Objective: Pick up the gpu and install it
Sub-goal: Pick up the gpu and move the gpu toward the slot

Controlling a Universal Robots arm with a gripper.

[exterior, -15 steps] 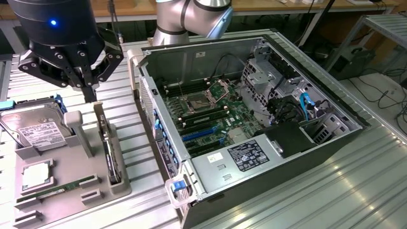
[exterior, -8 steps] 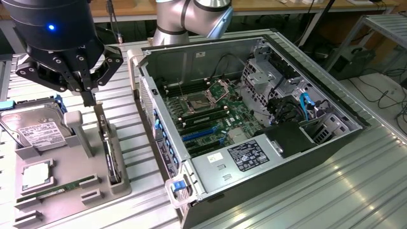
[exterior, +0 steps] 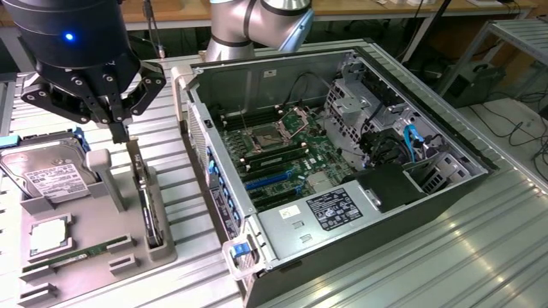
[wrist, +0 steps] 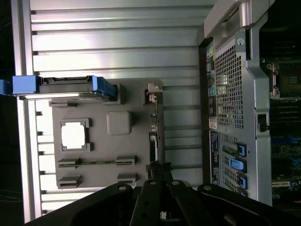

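The gpu is a thin dark card standing on edge in a slot of the grey parts tray, at the exterior view's left. My gripper hangs straight down over the card's far end. Its fingers are pressed together above the card's top edge. From the wrist, the gpu appears edge-on, with its pale bracket at the end away from the gripper. The card still rests in the tray.
The open computer case lies at the exterior view's right, its motherboard with blue slots exposed. The tray also holds a hard drive, a CPU and a green RAM stick. The case's rear panel stands close beside the tray.
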